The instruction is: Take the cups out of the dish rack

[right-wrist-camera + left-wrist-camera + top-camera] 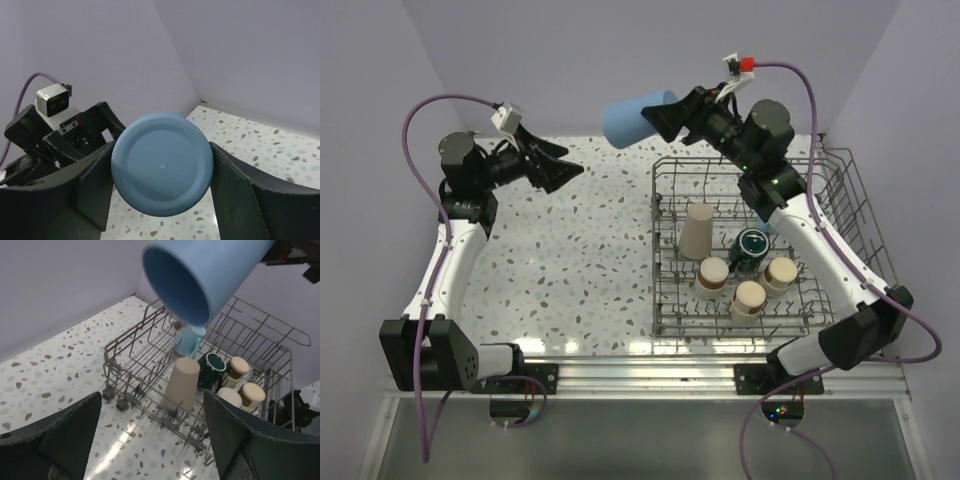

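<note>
Grey wire rack (pixel 665 300) sits on the right side of a white speckled table (pixel 590 260), just beyond the arm bases. Nearest in it stand three short cups (pixel 748 298), beige with brown bands, clustered close together. Just behind them is a teal mug (pixel 752 243), and to its left a beige tumbler (pixel 697 229) leans among the tines. Further back, a blue mug (pixel 189 339) rests near the rack's far side; from above it is mostly hidden under the right arm.

On the left, the left gripper (pixel 572 162) hangs over bare table with its jaws spread wide and nothing between them. Its wrist view shows the two dark fingers (pixel 65 440) far apart, looking towards the rack.

Furthest back, the right gripper (pixel 658 115) is raised in the air beyond the rack's far left corner. It is clamped around a blue tumbler (pixel 630 118), which lies roughly on its side, clear of both rack and table. The open mouth points left towards the left gripper, with a gap between them. In the right wrist view the tumbler's round base (pixel 161 170) fills the space between the fingers (pixel 90 185), which press against its sides.
</note>
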